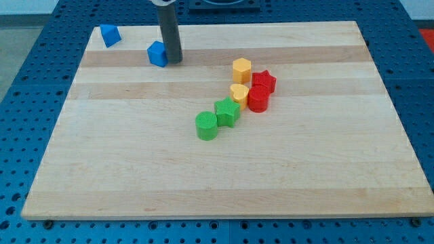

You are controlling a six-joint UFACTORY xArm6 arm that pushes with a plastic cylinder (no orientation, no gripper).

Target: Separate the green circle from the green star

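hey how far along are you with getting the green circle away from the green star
Nothing looks done yet: the green circle sits right against the green star, near the yellow heart and the red blocks. In hand: my tip is far off at the view's top, beside the blue cube. Left: bring the tip down to the green pair and push the circle clear of the star.

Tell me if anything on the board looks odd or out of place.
Nothing stands out. The green circle touches the green star; my tip sits far off beside a blue block.
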